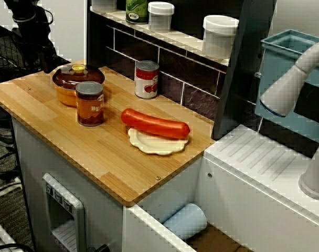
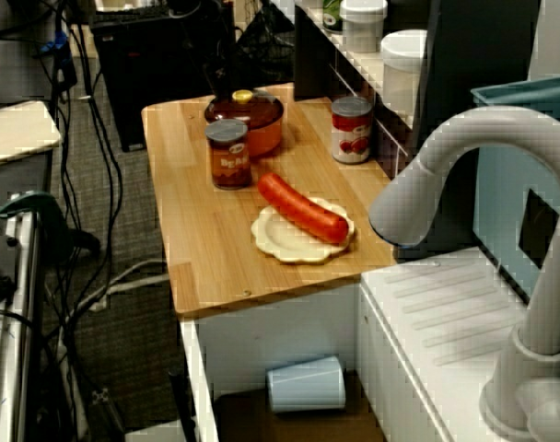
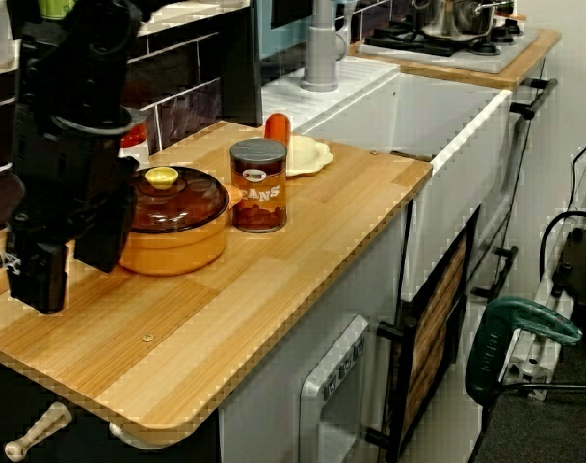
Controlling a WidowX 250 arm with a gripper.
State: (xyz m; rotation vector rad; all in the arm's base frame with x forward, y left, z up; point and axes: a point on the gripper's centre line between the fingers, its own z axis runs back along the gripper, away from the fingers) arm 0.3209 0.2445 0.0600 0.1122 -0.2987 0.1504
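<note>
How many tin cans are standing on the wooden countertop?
2: the beans can right beside the orange pot, and the red-labelled can by the tiled back wall. None seem hidden.

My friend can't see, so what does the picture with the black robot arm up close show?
A black end effector hangs beside an orange lidded pot on a wooden counter; a brown bean can stands nearby.

Squat orange pot (image 3: 177, 249), upright, brown glass lid (image 3: 182, 203) seated on it, yellow knob (image 3: 161, 177) on top, standing on the wooden bench (image 3: 235, 309)
</note>
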